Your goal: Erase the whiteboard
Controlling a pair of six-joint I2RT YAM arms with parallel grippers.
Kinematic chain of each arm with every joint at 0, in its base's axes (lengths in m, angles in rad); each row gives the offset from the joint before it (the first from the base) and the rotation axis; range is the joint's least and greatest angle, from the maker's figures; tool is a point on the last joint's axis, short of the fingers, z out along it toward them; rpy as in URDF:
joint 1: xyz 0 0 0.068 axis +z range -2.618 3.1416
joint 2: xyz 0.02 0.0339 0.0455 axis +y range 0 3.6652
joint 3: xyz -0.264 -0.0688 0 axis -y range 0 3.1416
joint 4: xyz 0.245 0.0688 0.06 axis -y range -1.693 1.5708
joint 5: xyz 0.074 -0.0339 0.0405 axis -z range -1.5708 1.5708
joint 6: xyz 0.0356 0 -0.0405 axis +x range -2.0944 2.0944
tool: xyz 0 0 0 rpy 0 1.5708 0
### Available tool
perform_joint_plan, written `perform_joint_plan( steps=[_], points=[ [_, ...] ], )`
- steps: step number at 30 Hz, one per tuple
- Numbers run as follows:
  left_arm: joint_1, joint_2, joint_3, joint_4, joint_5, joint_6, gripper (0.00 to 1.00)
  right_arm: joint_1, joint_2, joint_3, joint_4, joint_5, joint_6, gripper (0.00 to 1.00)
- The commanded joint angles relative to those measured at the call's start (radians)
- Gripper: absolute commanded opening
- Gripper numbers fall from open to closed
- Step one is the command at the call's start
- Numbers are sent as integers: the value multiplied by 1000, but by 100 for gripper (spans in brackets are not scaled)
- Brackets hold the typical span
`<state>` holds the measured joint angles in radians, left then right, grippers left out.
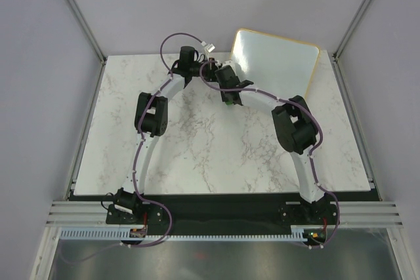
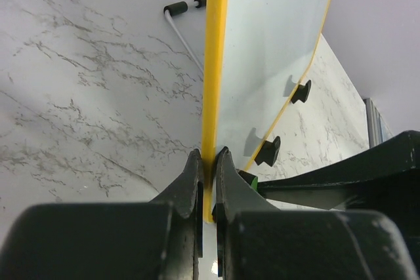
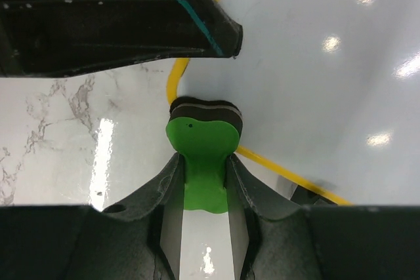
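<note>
Overhead: the whiteboard [image 1: 279, 63] is standing tilted at the table's [image 1: 197, 155] far right corner. Left wrist: my left gripper [image 2: 209, 162] is clamping its frame edge. Right wrist: my right gripper [image 3: 205, 165], squeezing the green eraser [image 3: 202, 139], is hovering at the board's near-left corner, with the face stretching ahead-right.

A small rectangular whiteboard [image 1: 275, 63] stands tilted at the far right of the table [image 1: 197, 155], turned at an angle to the table's edges. Its glossy face looks plain white and carries bright spots of reflected light. A thin yellowish wood frame [image 2: 215, 63] with rounded corners runs around it. Two small black clip feet [image 2: 268, 152] sit along one long edge. The left gripper [image 2: 209, 162] pinches the frame between its fingers, holding the board nearly edge-on to that wrist view.
</note>
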<state>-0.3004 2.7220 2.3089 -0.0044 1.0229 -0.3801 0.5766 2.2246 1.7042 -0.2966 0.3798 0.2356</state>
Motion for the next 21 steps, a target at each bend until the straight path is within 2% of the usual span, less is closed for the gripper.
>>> perform_joint_plan(
  steps=[1,10,21],
  points=[
    [4,-71,3,26,-32,26,2,-67,-19,38,-27,42,-1,0],
    [3,-71,4,27,-35,23,2,-192,-31,90,-26,60,-28,0],
    [3,-70,3,17,-37,38,2,-84,14,74,-18,-62,7,0]
  ],
)
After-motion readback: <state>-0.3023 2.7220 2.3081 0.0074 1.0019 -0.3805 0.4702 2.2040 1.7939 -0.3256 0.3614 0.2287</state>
